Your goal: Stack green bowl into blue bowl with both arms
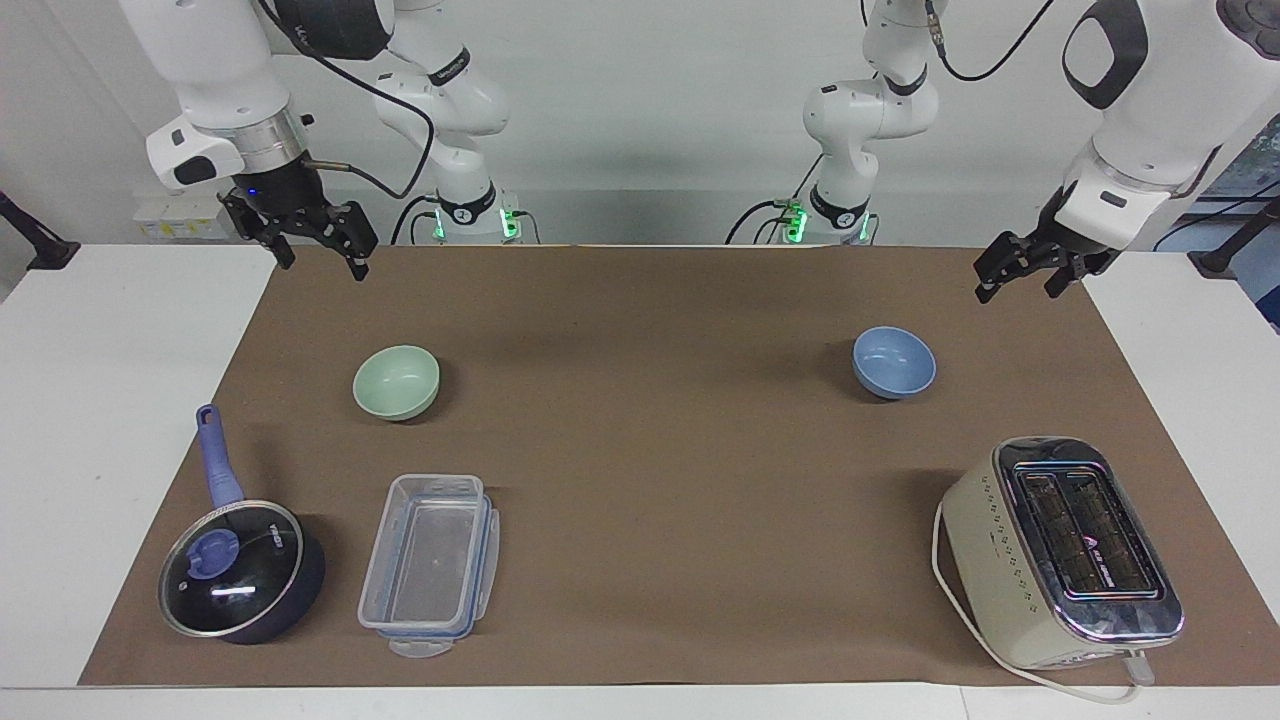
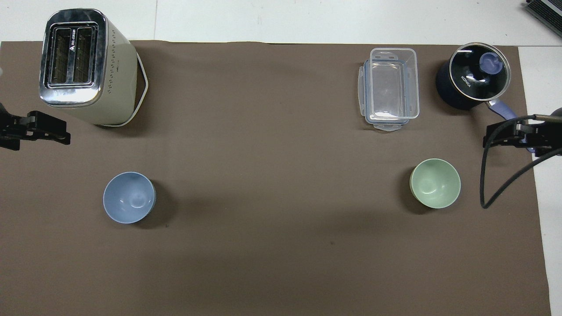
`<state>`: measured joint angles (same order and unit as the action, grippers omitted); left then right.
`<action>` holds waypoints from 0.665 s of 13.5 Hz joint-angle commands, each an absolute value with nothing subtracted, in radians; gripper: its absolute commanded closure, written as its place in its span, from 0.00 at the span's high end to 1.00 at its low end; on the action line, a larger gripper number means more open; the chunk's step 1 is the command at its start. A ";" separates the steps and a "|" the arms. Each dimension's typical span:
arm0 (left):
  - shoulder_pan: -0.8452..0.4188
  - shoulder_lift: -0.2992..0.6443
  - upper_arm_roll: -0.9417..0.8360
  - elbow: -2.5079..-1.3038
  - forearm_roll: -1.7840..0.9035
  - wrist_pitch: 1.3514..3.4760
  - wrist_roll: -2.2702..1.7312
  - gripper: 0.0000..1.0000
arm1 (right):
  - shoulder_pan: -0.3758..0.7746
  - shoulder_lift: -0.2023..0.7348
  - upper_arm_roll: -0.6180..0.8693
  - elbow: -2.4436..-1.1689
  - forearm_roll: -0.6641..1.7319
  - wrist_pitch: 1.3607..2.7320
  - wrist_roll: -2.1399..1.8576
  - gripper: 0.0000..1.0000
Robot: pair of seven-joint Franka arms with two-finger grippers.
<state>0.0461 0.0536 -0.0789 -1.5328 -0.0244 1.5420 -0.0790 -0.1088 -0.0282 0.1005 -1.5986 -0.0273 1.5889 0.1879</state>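
In the facing view, the right gripper (image 1: 318, 252) hangs in the air over the mat's edge at the right arm's end of the table; its 2 fingers stand apart, fairly wide, with nothing between them; in the overhead view the same gripper (image 2: 505, 136) shows at the picture's edge, just beside the saucepan's handle. The dark blue lidded saucepan (image 1: 243, 570) sits on the brown mat (image 1: 660, 480) at that same end, farther from the robots than the green bowl, its handle pointing toward the robots; a clear plastic container (image 1: 430, 563) lies just beside the saucepan, toward the middle of the table. The green bowl (image 1: 396, 381) stands upright and empty on the mat, nearer to the robots than the container, untouched by either gripper.

The blue bowl (image 1: 893, 361) stands upright and empty on the mat toward the left arm's end, well apart from the green bowl; the 2 bowls are not stacked. A cream toaster (image 1: 1065, 555) with 2 slots sits farther from the robots than the blue bowl, its white cord looping beside it. The left gripper (image 1: 1020, 272) hovers over the mat's corner at the left arm's end, holding nothing; its fingers are wide apart.
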 commanded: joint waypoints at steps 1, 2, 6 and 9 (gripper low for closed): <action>0.046 0.058 -0.081 -1.516 -0.008 1.522 -0.089 1.00 | -0.117 -0.026 0.106 -1.595 -0.022 1.592 0.172 1.00; 0.046 0.058 -0.081 -1.516 -0.008 1.522 -0.087 1.00 | -0.118 -0.026 0.106 -1.595 -0.021 1.595 0.172 1.00; 0.046 0.060 -0.081 -1.516 -0.008 1.522 -0.087 1.00 | -0.127 -0.026 0.106 -1.597 -0.021 1.594 0.172 1.00; 0.046 0.058 -0.081 -1.516 -0.008 1.522 -0.087 1.00 | -0.127 -0.026 0.106 -1.597 -0.021 1.594 0.172 1.00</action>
